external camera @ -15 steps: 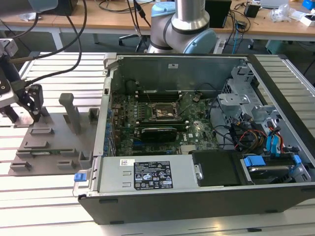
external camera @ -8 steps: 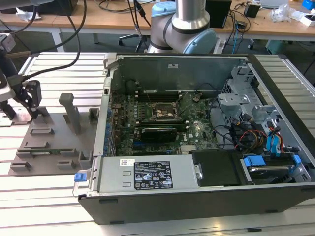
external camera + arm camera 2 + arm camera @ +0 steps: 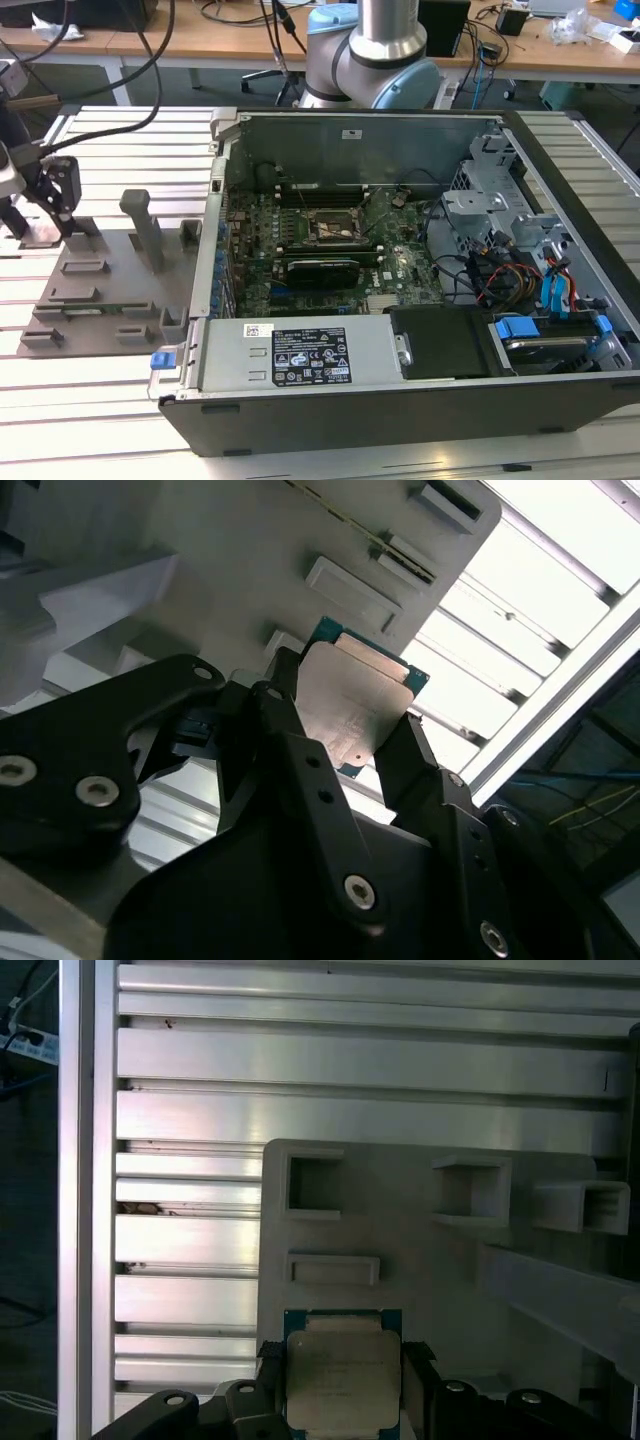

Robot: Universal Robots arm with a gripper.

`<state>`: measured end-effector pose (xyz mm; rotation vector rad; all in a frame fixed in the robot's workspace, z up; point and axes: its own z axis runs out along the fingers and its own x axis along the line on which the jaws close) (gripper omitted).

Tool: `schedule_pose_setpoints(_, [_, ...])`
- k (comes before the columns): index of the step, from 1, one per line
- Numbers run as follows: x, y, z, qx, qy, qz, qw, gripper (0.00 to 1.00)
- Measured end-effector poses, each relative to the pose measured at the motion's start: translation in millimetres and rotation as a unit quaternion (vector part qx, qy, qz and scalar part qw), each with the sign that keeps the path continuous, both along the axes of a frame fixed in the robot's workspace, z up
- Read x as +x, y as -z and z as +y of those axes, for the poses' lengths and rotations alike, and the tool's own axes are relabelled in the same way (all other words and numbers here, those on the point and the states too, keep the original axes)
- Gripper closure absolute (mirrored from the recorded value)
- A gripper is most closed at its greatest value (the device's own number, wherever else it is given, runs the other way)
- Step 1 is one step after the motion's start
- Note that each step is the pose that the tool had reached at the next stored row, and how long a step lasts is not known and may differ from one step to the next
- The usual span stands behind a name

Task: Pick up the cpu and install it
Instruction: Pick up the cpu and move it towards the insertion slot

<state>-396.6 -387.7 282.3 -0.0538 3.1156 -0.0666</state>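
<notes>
Ribbed aluminium table [image 3: 350, 1060]; cpu [image 3: 342, 1385] in end effector [image 3: 342, 1365]

Upright posts [image 3: 147, 228] and the case wall [image 3: 213, 215] bar the way from the gripper [image 3: 60, 215], far left, to the socket [image 3: 335, 228], frame centre; overhead lies open.

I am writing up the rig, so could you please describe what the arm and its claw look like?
The arm is a silvery-grey metal tube with rounded pale blue joint covers. The claw is matt black, built of flat angular link plates fastened with round silver screws. Thick black cables lead toward it.
</notes>
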Motion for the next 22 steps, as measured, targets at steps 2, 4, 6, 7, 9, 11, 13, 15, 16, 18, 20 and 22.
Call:
schedule_pose_setpoints(2, [0.0,-2.0,0.0,0.0000,0.000,0.0000,1.0000,0.45])
schedule_pose_setpoints(4, [0.0,-3.9,0.0,0.0000,0.000,0.0000,1.0000,0.45])
schedule_pose_setpoints(6, [0.0,-6.1,0.0,0.0000,0.000,0.0000,1.0000,0.45])
schedule_pose_setpoints(7, [0.0,-7.4,0.0,0.0000,0.000,0.0000,1.0000,0.45])
schedule_pose_setpoints(9, [0.0,-9.5,0.0,0.0000,0.000,0.0000,1.0000,0.45])
schedule_pose_setpoints(11, [0.0,-11.9,0.0,0.0000,0.000,0.0000,1.0000,0.45])
schedule_pose_setpoints(13, [0.0,-13.9,0.0,0.0000,0.000,0.0000,1.0000,0.45])
schedule_pose_setpoints(15, [0.0,-15.6,0.0,0.0000,0.000,0.0000,1.0000,0.45])
schedule_pose_setpoints(16, [0.0,-16.6,0.0,0.0000,0.000,0.0000,1.0000,0.45])
schedule_pose_setpoints(18, [0.0,-19.2,0.0,0.0000,0.000,0.0000,1.0000,0.45])
schedule_pose_setpoints(20, [0.0,-22.2,0.0,0.0000,0.000,0.0000,1.0000,0.45])
schedule_pose_setpoints(22, [0.0,-23.9,0.0,0.0000,0.000,0.0000,1.0000,0.45])
